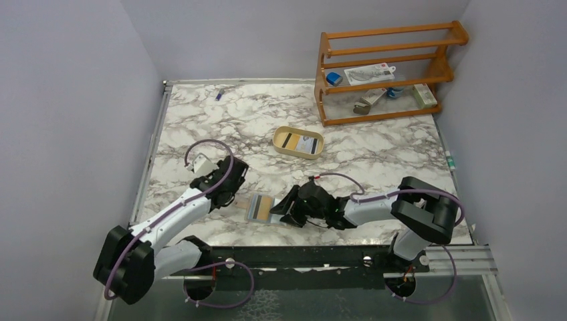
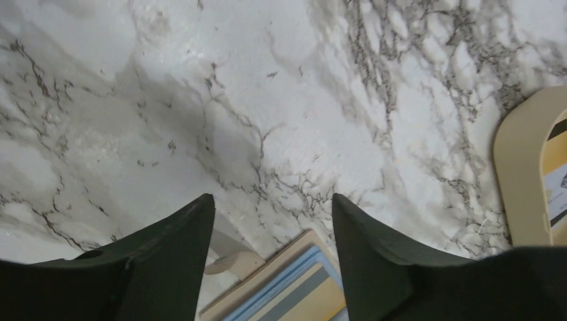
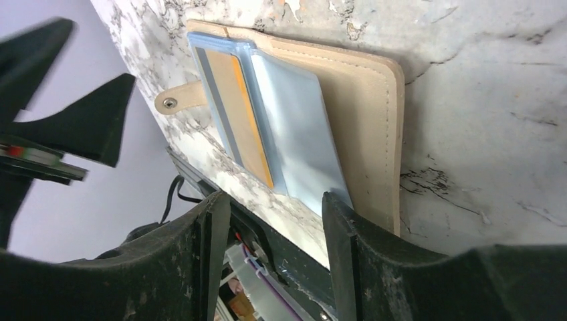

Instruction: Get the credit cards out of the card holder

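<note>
Card holder [image 3: 368, 100] lying open on tabletop [image 1: 234, 120], left claw [image 2: 271, 200] and right claw [image 3: 274, 200] gaping empty; unpinned, likely sliding along with credit cards [image 3: 234, 107].

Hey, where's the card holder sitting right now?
In the top view the card holder lies open on the marble table near its front edge, slightly left of centre, between the left gripper and the right gripper.

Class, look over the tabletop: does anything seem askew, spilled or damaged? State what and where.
Nothing is spilled or damaged. The card holder lies open near the front edge of the table, its clear sleeves fanned askew, one credit card tucked inside a sleeve.
</note>
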You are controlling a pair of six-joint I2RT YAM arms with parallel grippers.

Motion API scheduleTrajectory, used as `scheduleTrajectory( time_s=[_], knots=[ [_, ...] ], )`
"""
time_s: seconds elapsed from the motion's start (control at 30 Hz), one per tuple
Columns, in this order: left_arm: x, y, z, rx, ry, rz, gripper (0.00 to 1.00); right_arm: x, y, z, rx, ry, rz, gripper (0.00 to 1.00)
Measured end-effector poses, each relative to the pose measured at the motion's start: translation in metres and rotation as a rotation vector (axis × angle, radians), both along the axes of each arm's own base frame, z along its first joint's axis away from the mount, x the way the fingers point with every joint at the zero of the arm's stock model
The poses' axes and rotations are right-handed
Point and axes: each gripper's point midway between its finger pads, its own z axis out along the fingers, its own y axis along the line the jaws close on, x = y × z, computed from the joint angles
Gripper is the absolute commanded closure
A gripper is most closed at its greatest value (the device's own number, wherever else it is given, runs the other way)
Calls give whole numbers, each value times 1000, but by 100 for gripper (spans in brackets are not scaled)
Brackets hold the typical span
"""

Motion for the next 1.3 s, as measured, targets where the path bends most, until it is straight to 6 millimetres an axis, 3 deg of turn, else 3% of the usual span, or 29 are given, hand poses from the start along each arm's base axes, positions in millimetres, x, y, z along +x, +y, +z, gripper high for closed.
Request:
scheduleTrajectory(
  time_s=[0.17,0.3,0.43,0.57,0.77,1.1,1.3],
  knots=[
    [19,5,23,4,-30,-109,26,2,2,0,17,-13,1,41],
    [21,-12,19,-8,25,-280,26,12,-1,-1,37,-22,-22,41],
    [8,-37,3,-84,46,-463,24,36,-12,0,58,-32,-83,41],
    [-17,-45,-17,-145,63,-569,24,63,-27,0,73,-49,-155,41],
    [-23,-58,-16,-181,27,-686,25,77,-39,0,91,-53,-182,41],
    [-26,-67,-23,-224,-57,-755,57,79,-41,0,115,-60,-157,41],
    [-29,-67,-27,-242,-95,-756,61,77,-41,0,125,-58,-140,41]
  ],
)
